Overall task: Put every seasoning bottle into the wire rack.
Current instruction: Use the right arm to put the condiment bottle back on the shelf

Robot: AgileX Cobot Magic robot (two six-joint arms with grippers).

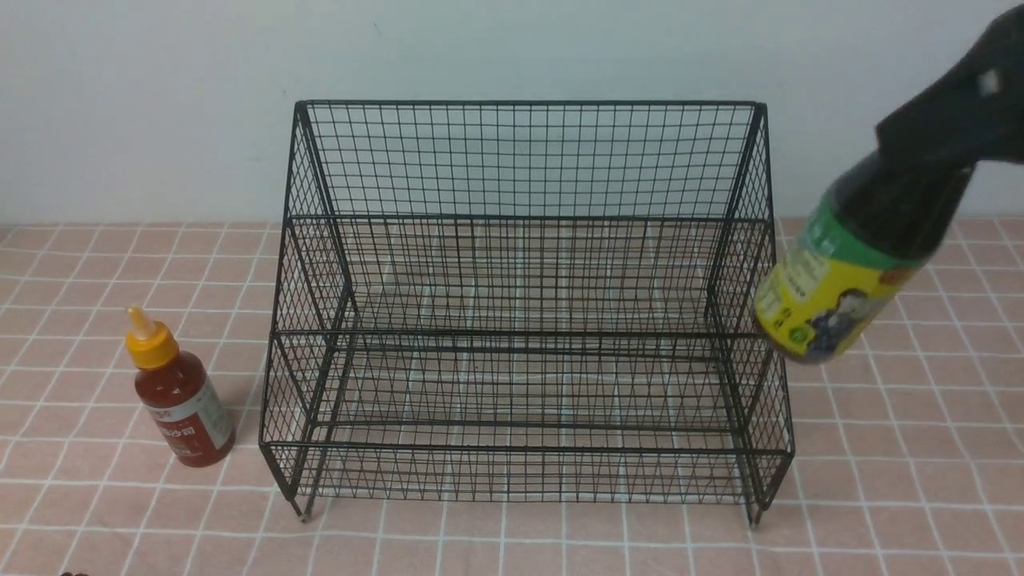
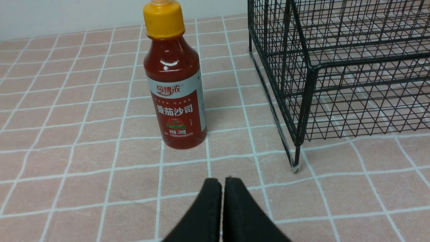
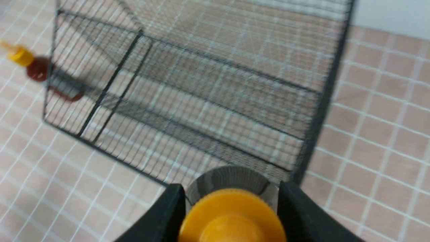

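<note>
The black wire rack dominates the tiled surface, its tall grid back toward the pale wall and its two stepped tiers facing me, a placement that I judge leaves the front open for loading from either side. I see no bottle in it.

The dark sauce bottle, yellow-green label outward, hangs tilted in the air at the rack's right side, its base angled toward the mesh. My right gripper is clamped on it near the orange cap, a finger on each side — a high hold that, as I read it, leaves the lower body free to go into a tier first. The tilt needs correcting over the rack, I judge, or the base could catch the side frame.

The red sauce bottle stands upright on the tiles beyond the rack's left side, apart from the mesh, its orange-yellow nozzle up. It sits on my left arm's side, so that arm looks the natural one to fetch it.

My left gripper has its fingertips together with nothing between them, aimed at bare tile near that bottle — a waiting pose, by my judgement, that will need opening before any grasp. Neither bottle is racked; the dark one looks first in line.
</note>
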